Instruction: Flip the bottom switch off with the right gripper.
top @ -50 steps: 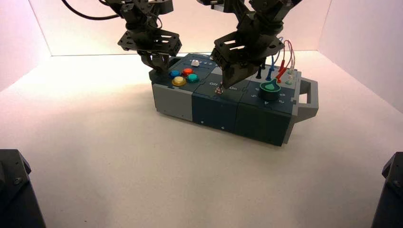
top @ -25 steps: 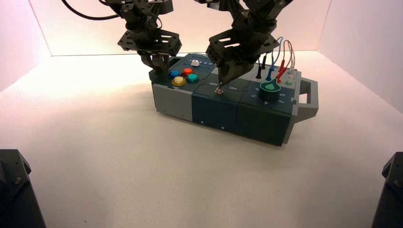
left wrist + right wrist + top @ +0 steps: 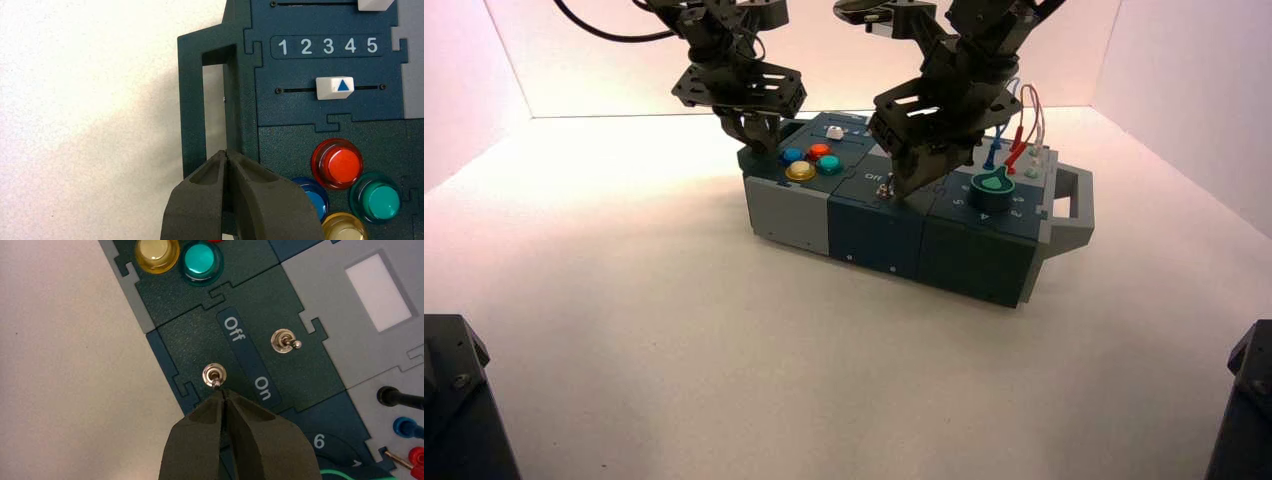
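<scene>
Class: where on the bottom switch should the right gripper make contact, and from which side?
Press the bottom switch at its lever tip, coming from the On side. The lever is a thin stub, so the shut right gripper pushes it towards Off rather than pinching.

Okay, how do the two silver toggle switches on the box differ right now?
The bottom switch sits right at the shut tips of the right gripper; the other toggle stands clear of it. The bottom switch's lever looks short, seen almost end-on; the other's lever leans visibly sideways. Both are small silver toggles flanking the Off/On label.

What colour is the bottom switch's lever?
Silver metal, seen best in the right wrist view: the bottom switch, just ahead of the right gripper.
</scene>
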You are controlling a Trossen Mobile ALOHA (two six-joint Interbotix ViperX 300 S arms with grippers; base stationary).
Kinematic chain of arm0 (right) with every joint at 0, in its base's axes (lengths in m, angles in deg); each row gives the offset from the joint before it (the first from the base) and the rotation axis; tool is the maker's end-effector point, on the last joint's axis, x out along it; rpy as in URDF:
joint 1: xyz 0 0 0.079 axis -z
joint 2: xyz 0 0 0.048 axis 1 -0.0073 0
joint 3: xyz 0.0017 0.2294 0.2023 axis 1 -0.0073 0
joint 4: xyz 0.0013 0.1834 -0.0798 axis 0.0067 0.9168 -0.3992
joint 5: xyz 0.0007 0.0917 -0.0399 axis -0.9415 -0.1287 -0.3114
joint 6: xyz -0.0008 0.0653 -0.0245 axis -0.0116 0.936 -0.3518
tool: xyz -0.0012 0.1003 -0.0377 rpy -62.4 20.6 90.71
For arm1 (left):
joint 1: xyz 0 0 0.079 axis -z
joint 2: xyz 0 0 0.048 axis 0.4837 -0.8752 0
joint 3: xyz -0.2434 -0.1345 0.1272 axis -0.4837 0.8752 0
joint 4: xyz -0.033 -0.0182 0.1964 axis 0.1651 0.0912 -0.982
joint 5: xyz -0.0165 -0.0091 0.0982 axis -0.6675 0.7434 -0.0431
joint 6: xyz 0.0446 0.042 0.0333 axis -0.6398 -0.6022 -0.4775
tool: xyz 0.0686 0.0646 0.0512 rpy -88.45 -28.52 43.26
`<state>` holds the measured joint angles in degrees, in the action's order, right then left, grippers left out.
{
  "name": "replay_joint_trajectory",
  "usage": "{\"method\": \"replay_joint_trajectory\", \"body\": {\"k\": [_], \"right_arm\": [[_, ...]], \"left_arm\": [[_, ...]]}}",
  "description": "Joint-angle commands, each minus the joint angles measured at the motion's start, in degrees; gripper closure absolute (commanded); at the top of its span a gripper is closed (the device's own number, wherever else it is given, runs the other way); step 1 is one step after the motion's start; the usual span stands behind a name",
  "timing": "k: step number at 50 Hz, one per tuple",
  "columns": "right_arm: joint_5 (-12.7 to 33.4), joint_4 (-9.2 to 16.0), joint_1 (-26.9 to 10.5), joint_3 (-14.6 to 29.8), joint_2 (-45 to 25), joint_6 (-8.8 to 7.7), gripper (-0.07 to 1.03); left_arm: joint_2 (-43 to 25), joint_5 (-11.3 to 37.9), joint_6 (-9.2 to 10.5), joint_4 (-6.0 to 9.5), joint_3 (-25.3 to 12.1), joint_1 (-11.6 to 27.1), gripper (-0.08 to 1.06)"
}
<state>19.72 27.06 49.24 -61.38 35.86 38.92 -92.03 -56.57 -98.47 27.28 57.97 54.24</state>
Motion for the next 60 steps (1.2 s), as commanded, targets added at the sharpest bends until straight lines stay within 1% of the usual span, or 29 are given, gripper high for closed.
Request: {"method": "replay_joint_trajectory", "body": {"k": [1,14,36,60], "right_arm": [[0.09,0.26,-0.44,0.26,2.29,0.26,0.99],[0.0,0.26,-0.53,0.97,2.99,0.35,0.99],[-0.09,0.18,-0.53,4.13,0.79,0.35,0.99],[0.44,0.0,-0.44,5.54,0.53,0.09,0.99]], "left_arm": [[0.7,-0.09,0.18,0.18,-1.14,0.35,1.0],[0.7,-0.09,0.18,0.09,-1.14,0.35,1.0],[0.62,0.0,0.18,0.09,-1.32,0.35,1.0],[0.62,0.09,0.18,0.09,-1.32,0.35,1.0]]}}
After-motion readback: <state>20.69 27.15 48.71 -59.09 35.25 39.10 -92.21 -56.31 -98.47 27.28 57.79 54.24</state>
